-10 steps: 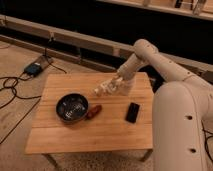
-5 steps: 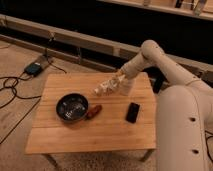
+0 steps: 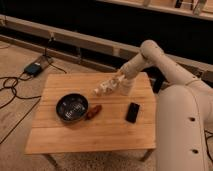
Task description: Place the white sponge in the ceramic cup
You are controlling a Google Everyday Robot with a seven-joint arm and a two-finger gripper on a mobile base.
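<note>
My gripper reaches in from the right and hangs well above the back middle of the wooden table. Small white things show at its tip. I cannot tell the white sponge apart from the white bottle-shaped object among them. The ceramic cup, pale and cylindrical, stands upright just to the right of the gripper, partly under my wrist. I cannot tell whether the gripper holds anything.
A wide dark bowl sits left of centre, with a small brown-red object beside it. A black phone-like slab lies to the right. Cables and a box lie on the floor at left.
My arm's elbow has shifted slightly to the right. The gripper and the white things stay at about the same spot.
</note>
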